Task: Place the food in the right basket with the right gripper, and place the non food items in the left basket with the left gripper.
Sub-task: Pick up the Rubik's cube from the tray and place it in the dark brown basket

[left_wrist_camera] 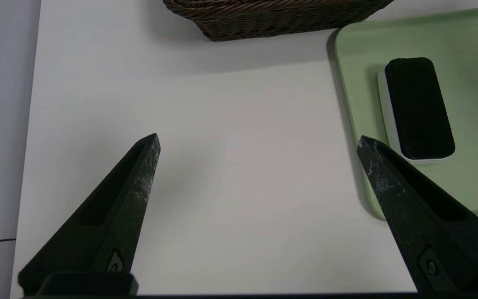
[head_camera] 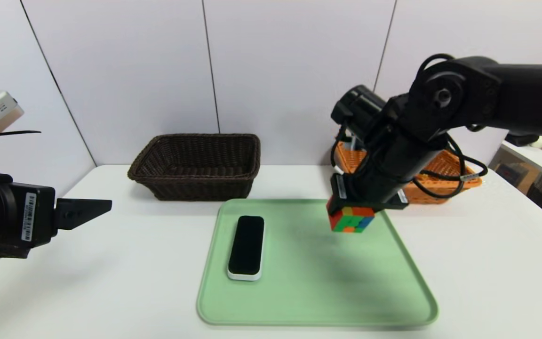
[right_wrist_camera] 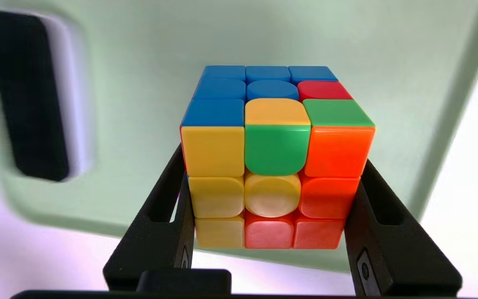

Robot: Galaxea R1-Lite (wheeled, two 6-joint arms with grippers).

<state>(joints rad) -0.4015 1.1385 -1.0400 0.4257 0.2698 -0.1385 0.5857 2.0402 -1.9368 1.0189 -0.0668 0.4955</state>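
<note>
My right gripper (head_camera: 352, 213) is shut on the multicoloured puzzle cube (head_camera: 351, 221), holding it over the far right part of the green tray (head_camera: 308, 282). In the right wrist view both black fingers press the cube's (right_wrist_camera: 276, 149) side faces, right gripper (right_wrist_camera: 273, 166). The flat black slab with a white base (head_camera: 246, 245) lies on the tray's left part. My left gripper (head_camera: 97, 207) hovers open over the table left of the tray, left gripper (left_wrist_camera: 259, 140) empty, with the slab (left_wrist_camera: 419, 106) beyond its one finger. The food is out of view.
The dark brown left basket (head_camera: 195, 179) stands behind the tray at the back. The orange-tan right basket (head_camera: 442, 165) sits at the back right, mostly hidden by my right arm. White wall panels close off the table's far edge.
</note>
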